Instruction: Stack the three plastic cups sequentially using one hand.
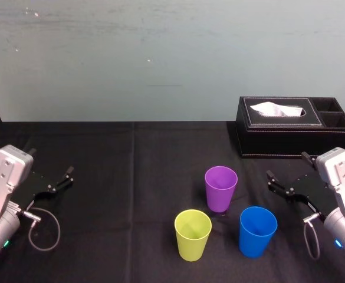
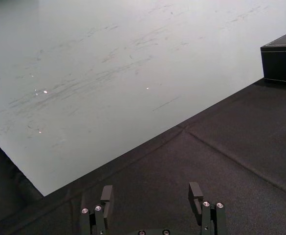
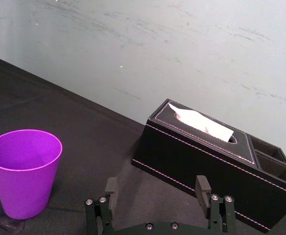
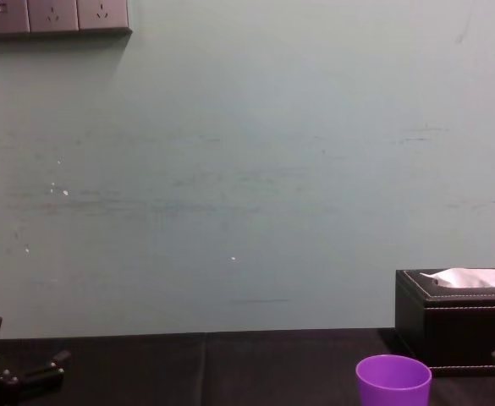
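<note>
On the black-draped table point(image 1: 131, 177) the purple cup point(image 1: 220, 187) stands upright, mouth up, and serves as the marker for everything else. The blue cup point(image 1: 258, 231) stands nearer the robot and to the purple cup's right. The yellow-green cup point(image 1: 193, 234) stands nearer the robot and to its left. Both are upright and close to the purple cup without touching it or each other, so none of the three is nested. The black tissue box point(image 1: 290, 127) sits behind the purple cup and to its right, with a white tissue point(image 1: 276, 109) poking from its slot. The right end effector point(image 3: 156, 185) hovers low to the right of the purple cup, its fingers spread apart and holding nothing. The left end effector point(image 2: 151, 192) rests well to the left of the purple cup, fingers likewise spread and empty.
</note>
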Controlling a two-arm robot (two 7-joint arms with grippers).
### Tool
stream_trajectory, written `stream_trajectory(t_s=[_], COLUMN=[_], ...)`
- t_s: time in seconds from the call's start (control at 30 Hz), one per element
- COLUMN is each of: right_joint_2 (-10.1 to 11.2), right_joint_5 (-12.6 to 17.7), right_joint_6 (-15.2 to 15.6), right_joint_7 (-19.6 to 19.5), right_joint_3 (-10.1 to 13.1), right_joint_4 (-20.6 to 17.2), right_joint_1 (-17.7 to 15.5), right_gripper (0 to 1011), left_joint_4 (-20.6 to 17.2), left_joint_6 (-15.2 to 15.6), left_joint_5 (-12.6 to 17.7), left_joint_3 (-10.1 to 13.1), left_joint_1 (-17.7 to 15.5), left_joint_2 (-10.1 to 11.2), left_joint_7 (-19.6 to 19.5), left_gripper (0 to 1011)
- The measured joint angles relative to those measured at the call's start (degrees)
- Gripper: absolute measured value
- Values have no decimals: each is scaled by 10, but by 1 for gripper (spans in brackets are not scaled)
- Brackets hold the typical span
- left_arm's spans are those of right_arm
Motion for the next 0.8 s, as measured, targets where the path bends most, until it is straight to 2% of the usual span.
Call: stream_trajectory(t_s=[0.8], right_joint_2=[0], right_joint_5=[0], right_joint_6=[0], right_joint_7=[0], right_joint_3=[0], right_joint_4=[0], right_joint_1=[0], right_gripper=[1004], left_joint_4=[0], left_joint_6=[0], left_joint_5=[0], left_joint_3=[0], left_joint_1=[0], left_joint_2=[0], left_joint_7=[0], left_gripper=[1000])
